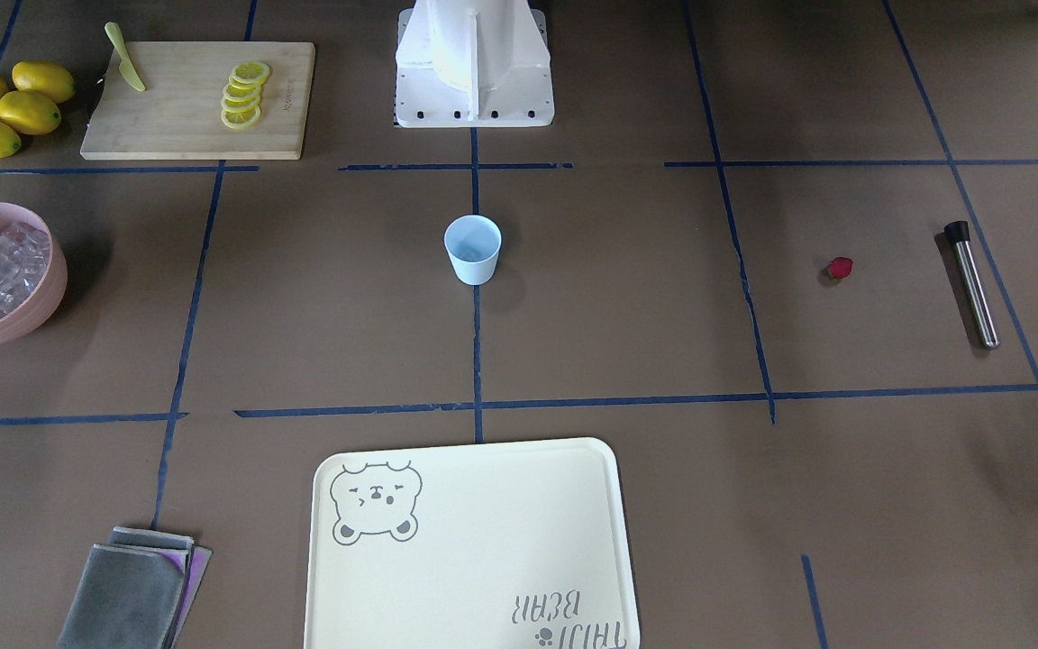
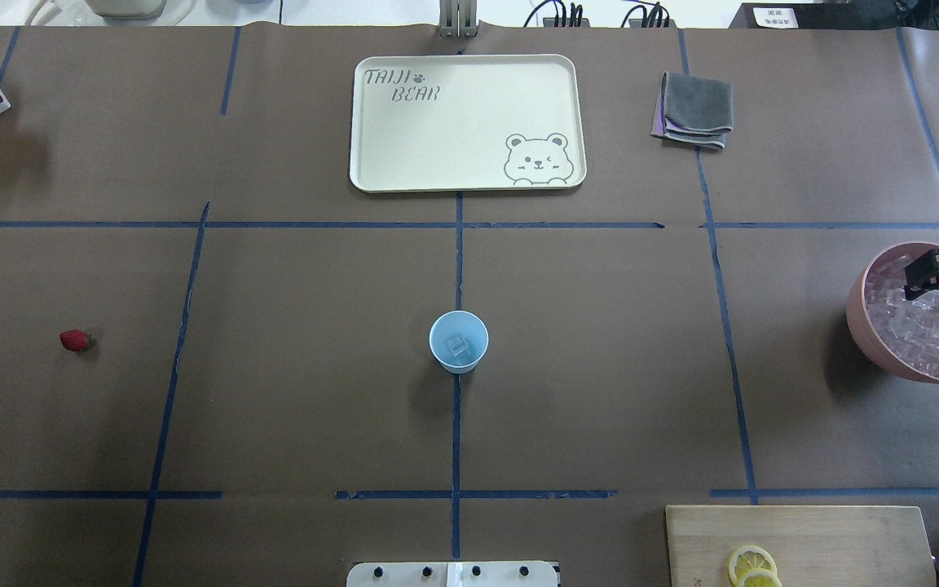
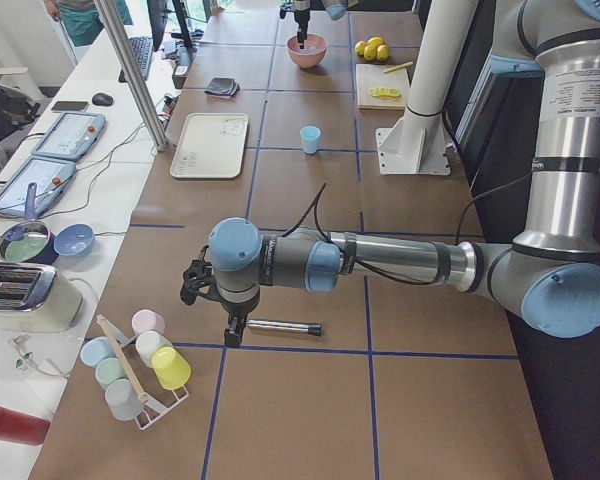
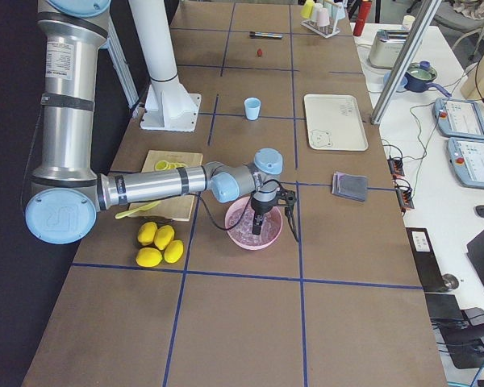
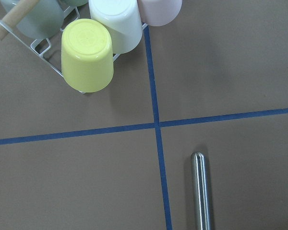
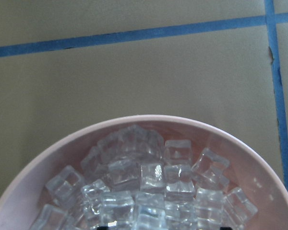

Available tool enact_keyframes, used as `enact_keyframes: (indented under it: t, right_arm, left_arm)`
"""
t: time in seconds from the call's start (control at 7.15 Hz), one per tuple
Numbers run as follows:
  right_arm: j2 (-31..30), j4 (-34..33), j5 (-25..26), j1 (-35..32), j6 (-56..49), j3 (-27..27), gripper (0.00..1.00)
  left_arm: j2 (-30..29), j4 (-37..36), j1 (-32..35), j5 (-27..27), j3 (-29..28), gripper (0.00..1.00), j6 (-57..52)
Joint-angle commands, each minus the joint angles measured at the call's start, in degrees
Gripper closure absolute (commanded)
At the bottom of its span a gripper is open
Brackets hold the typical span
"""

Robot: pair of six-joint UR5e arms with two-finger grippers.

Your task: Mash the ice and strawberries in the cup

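Note:
The pale-blue cup (image 2: 459, 342) stands at the table's middle with one ice cube (image 2: 457, 346) inside it. The rest of the ice (image 6: 149, 191) fills the pink bowl (image 2: 857, 310) at the robot's right. My right gripper (image 2: 938, 273) hangs low over that ice, its fingertips spread apart at the bottom edge of the right wrist view; it looks open and empty. The dark-red strawberry (image 2: 74, 340) lies alone far left. My left gripper (image 3: 194, 284) shows only in the exterior left view, above a steel muddler (image 5: 201, 191); I cannot tell if it is open.
A cream tray (image 2: 469, 122) and a folded grey cloth (image 2: 694, 110) lie at the far side. A cutting board with lemon slices (image 1: 195, 99), a green knife (image 1: 125, 69) and whole lemons (image 1: 14, 108) are near the robot's right. A rack of cups (image 5: 86, 48) stands beyond the muddler.

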State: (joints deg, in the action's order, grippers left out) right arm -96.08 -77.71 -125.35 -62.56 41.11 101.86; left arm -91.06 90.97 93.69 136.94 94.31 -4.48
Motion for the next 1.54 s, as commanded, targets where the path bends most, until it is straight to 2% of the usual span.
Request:
enact_keyframes:
  t: [0.0, 0.14, 0.98, 1.4]
  right_arm:
    - [0.0, 0.0, -0.2, 0.9, 0.0, 0.0, 0.21]
    - [0.0, 0.0, -0.2, 0.9, 0.0, 0.0, 0.24]
    - [1.4, 0.0, 1.9, 0.6, 0.0, 0.2, 0.31]
    - [1.2, 0.0, 2.2, 0.6, 0.0, 0.3, 0.31]
  left_arm:
    - [0.0, 0.0, 0.0, 0.0, 0.0, 0.0, 0.0]
    - [0.0, 0.0, 0.0, 0.0, 0.0, 0.0, 0.0]
    - [-0.1, 0.0, 0.0, 0.1, 0.1, 0.0, 0.0]
    - [-0.1, 0.0, 0.0, 0.1, 0.1, 0.0, 0.0]
